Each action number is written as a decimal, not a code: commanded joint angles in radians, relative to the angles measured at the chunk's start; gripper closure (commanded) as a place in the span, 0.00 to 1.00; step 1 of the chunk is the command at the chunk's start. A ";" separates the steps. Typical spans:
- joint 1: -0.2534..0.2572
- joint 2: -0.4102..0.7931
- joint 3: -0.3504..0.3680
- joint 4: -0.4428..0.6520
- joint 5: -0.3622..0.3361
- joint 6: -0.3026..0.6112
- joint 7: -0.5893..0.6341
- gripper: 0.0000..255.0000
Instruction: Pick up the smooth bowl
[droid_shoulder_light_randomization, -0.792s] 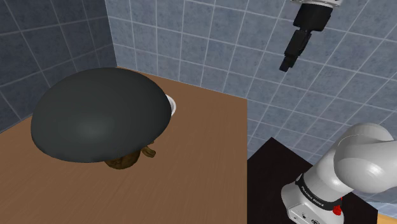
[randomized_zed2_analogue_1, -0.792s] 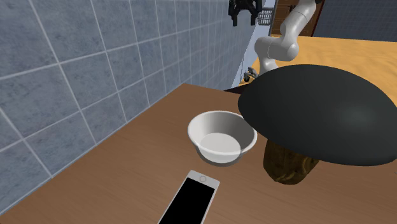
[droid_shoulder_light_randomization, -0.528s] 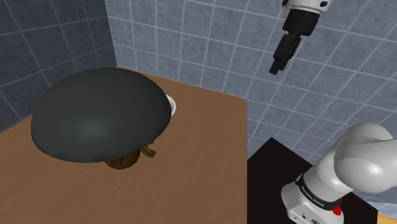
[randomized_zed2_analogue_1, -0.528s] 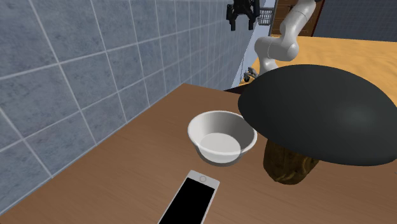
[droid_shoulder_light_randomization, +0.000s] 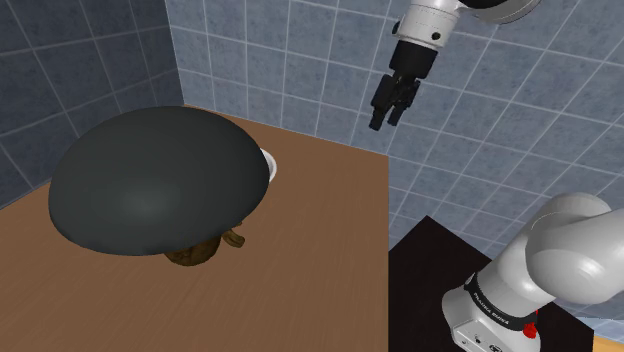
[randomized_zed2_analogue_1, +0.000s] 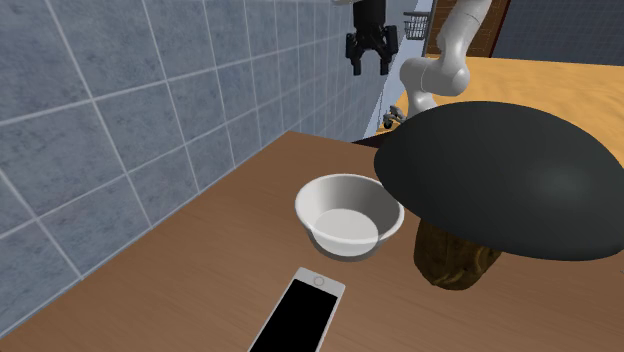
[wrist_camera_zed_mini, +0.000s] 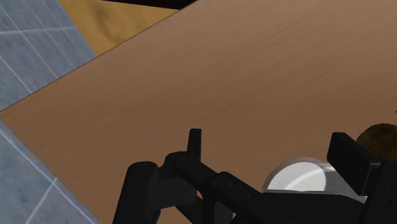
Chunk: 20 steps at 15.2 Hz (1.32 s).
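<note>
While the all-black two-finger gripper (droid_shoulder_light_randomization: 382, 118) hangs high in front of the blue-grey tiled wall (droid_shoulder_light_randomization: 300, 60), near the edge of the brown wooden desk (droid_shoulder_light_randomization: 320, 250) that faces the stand, its fingers stand spread apart with nothing between them. The step in hand looks like the approach, with the grasp not yet begun.

The smooth pale grey round bowl (randomized_zed2_analogue_1: 350, 215) sits upright on the desk toward its wall-side edge. Close against it rises a large black dome-shaped cap (randomized_zed2_analogue_1: 510, 180) on a lumpy brown base (randomized_zed2_analogue_1: 455, 258). The cap's edge covers part of the bowl's rim in both exterior views, and I cannot tell whether they touch. A black-screened phone with a white frame (randomized_zed2_analogue_1: 300, 312) lies flat near the bowl, on the side away from the stand.

To do this well, I would bring the gripper down over the part of the rim that faces the wall or the stand, where the cap does not overhang. One finger should go inside and one outside the bowl's thin wall. A smooth, sloped wall may slip, so the fingers should seat low on the rim before closing. The lift should go straight up, clear of the cap.
</note>
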 joint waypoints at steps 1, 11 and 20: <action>0.005 0.060 0.015 0.003 0.022 0.068 0.016 0.00; 0.033 0.389 0.077 0.123 0.100 0.324 0.089 0.00; 0.063 0.713 0.109 0.346 0.128 0.475 0.155 0.00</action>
